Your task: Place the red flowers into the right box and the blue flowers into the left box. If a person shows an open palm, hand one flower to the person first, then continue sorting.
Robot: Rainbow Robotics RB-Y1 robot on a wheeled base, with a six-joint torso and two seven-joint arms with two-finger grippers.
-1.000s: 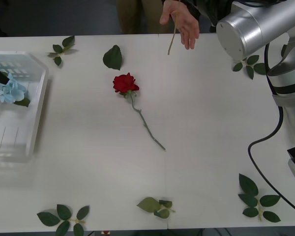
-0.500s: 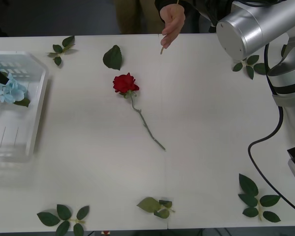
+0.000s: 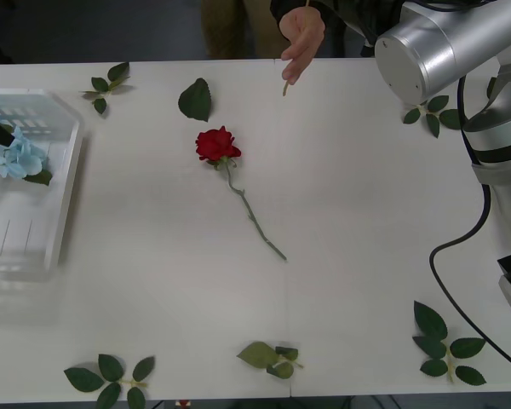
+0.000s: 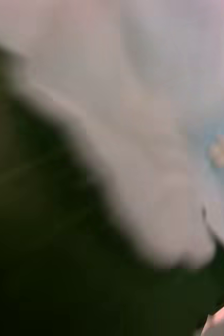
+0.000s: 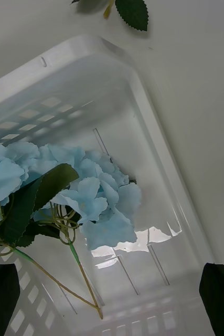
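My left gripper (image 5: 109, 294), fingers spread, hangs over blue flowers (image 5: 91, 194) in left box (image 5: 159, 142). Right gripper: can't tell. Next, prob: grab red rose (image 3: 217, 145).

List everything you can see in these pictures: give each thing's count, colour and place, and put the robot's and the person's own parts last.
red flower: one, deep red on a green stem, lying mid-table.
blue flowers: pale blue cluster, inside the left box.
left box: one, white, at the table's left edge.
loose leaf sprigs: five, dark green, scattered round the table's edges.
single leaf: one, dark green, beyond the red flower.
table: one, white.
thin stem: one, pale green, hanging from the person's hand.
person's hand: one, over the far table edge.
left gripper: black fingers apart, above the left box.
right arm: silver, at the right, far side.
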